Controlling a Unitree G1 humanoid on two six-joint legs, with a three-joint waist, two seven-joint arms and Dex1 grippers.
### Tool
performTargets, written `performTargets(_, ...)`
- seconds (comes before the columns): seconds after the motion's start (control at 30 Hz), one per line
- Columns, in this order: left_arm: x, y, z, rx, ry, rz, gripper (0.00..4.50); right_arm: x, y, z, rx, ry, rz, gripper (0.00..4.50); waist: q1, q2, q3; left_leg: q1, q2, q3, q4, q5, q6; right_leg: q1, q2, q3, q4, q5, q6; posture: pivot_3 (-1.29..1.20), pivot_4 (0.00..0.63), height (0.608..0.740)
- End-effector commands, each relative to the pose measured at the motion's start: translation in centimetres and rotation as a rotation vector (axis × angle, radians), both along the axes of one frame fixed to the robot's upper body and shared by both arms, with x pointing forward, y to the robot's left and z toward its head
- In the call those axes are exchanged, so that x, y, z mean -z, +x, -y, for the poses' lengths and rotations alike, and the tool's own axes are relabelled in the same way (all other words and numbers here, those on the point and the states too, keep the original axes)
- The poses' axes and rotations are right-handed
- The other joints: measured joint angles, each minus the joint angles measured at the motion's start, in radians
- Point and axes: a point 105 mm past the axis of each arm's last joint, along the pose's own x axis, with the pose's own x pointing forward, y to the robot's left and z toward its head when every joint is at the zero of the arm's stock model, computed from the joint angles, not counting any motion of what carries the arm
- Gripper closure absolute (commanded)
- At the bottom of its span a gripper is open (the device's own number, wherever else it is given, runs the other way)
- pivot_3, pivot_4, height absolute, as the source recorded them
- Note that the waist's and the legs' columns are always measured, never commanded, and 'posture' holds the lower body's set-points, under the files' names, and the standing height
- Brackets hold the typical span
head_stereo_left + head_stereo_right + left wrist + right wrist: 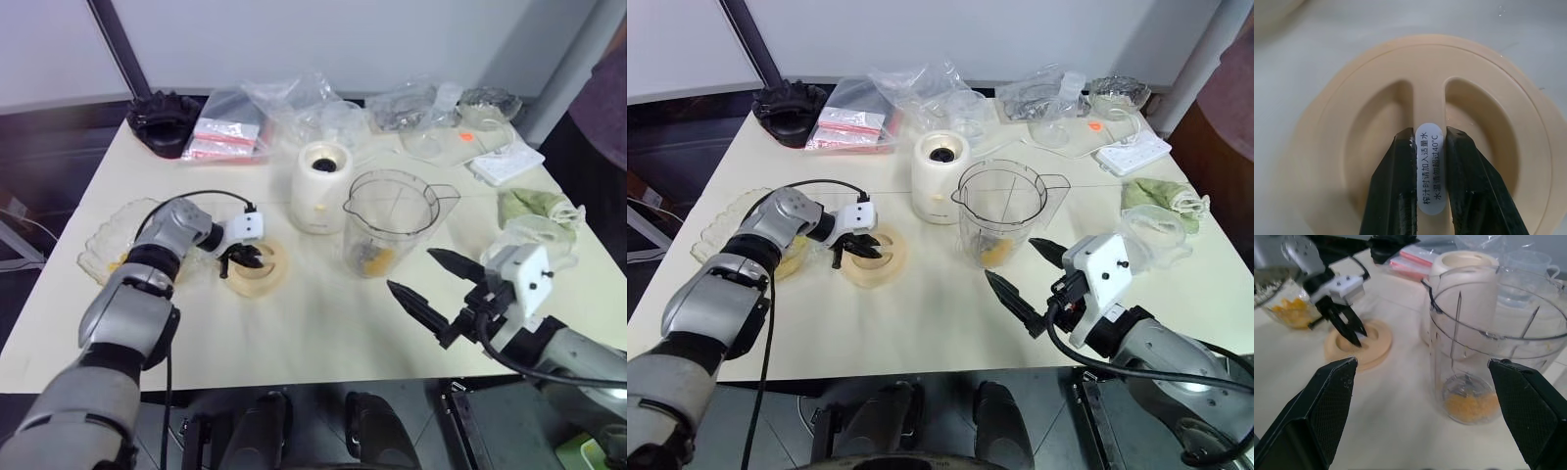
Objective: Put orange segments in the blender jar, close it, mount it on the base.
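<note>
Left gripper (1429, 171): its two black fingers are pinched on the raised centre rib of the flat cream lid (257, 269), one finger in each recess beside the rib, pointing steeply down.
Lid: lies flat on the desk (323, 323), left of the base and the jar, just right of the scalloped glass bowl (108, 245).
Rib axis: runs in line with the fingers in the left wrist view — so the pinch sits square across it (a white label covers the rib between the fingers).
Blender jar (390, 223): upright and open-topped at the desk's middle, right of the lid and a little farther; orange segments (1469, 406) lie at its bottom around the blade.
Base (323, 186): stands just left of the jar and slightly beyond it, socket up.
Right gripper (1027, 276): spread wide and empty, hovering near the desk's near edge, just in front of the jar.
Nearer arm: the right is nearer the jar, the left has the lid — by the look of it, the lid must travel rightward onto the jar's mouth.
</note>
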Motion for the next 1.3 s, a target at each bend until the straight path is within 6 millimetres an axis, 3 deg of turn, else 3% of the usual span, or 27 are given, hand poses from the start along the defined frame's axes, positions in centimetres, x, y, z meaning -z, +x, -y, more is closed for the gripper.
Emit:
performTargets(0.03,-9.8,0.9,0.6,0.063,-0.073,0.096,4.26,-0.2,-0.2,0.1,-0.013,-0.024,0.018,0.0,0.001,-0.004,0.003,-0.001,0.0,0.0,0.0,0.0,0.0,0.0,0.001,0.0,0.0,0.0,0.0,0.0,0.15,0.74)
performTargets(0.13,-17.1,0.6,1.9,0.101,-0.158,0.205,4.26,0.1,-0.2,0.9,0.011,-0.045,0.012,0.0,0.006,-0.006,0.004,-0.003,0.0,-0.002,0.001,0.0,0.0,-0.002,0.001,-0.001,-0.001,0.0,0.0,0.0,0.15,0.74)
performTargets(0.23,-22.4,0.1,3.9,0.117,-0.271,0.272,4.26,0.4,0.1,1.5,0.034,-0.066,0.012,0.0,0.004,-0.006,0.004,-0.004,-0.003,-0.001,0.001,-0.002,0.003,-0.001,-0.002,-0.001,-0.003,-0.001,0.002,0.0,0.15,0.74)
performTargets(0.3,-25.3,-0.4,6.0,0.131,-0.362,0.289,4.26,0.4,0.4,1.7,0.042,-0.068,0.019,0.0,0.004,-0.005,0.004,-0.003,-0.005,0.001,0.001,-0.003,0.005,0.0,-0.004,0.0,-0.003,-0.003,0.005,0.0,0.15,0.74)
performTargets(0.4,-27.1,-0.9,9.1,0.165,-0.417,0.284,4.26,0.2,0.7,2.3,0.064,-0.059,0.034,0.0,0.002,-0.005,0.004,-0.003,-0.005,0.001,0.002,-0.004,0.006,0.001,-0.004,0.0,-0.002,-0.004,0.006,0.0,0.15,0.74)
performTargets(0.6,-26.2,-2.5,14.3,0.334,-0.361,0.223,4.26,-0.5,0.9,4.3,0.142,-0.064,0.07,0.0,-0.002,-0.005,0.004,-0.002,-0.004,0.001,0.002,-0.004,0.006,0.001,-0.004,0.0,0.0,-0.003,0.006,0.0,0.15,0.74)
performTargets(0.77,-24.7,-3.7,18.0,0.46,-0.318,0.191,4.26,-0.4,0.9,4.3,0.18,-0.06,0.095,0.0,0.002,-0.004,0.004,-0.002,-0.004,0.001,0.001,-0.004,0.006,0.0,-0.003,0.0,0.0,-0.003,0.006,0.0,0.15,0.74)
performTargets(0.87,-23.4,-3.5,20.0,0.431,-0.282,0.178,4.26,-0.1,0.8,3.9,0.21,-0.035,0.105,0.0,0.004,-0.004,0.004,-0.002,-0.004,0.001,0.002,-0.004,0.006,0.0,-0.004,0.0,0.0,-0.003,0.006,0.0,0.15,0.74)
performTargets(1.07,-21.7,-2.6,22.6,0.315,-0.243,0.213,4.26,0.7,0.6,3.2,0.237,-0.016,0.103,0.0,0.001,-0.004,0.004,-0.001,-0.004,0.002,0.002,-0.004,0.006,0.0,-0.003,0.001,0.0,-0.004,0.008,0.0,0.15,0.74)
performTargets(1.3,-19.5,-2.5,23.5,0.325,-0.165,0.219,4.26,0.6,0.6,3.4,0.26,-0.016,0.118,0.0,0.001,-0.003,0.004,-0.001,-0.004,0.002,0.002,-0.004,0.006,0.0,-0.003,0.001,0.001,-0.004,0.009,0.0,0.15,0.74)
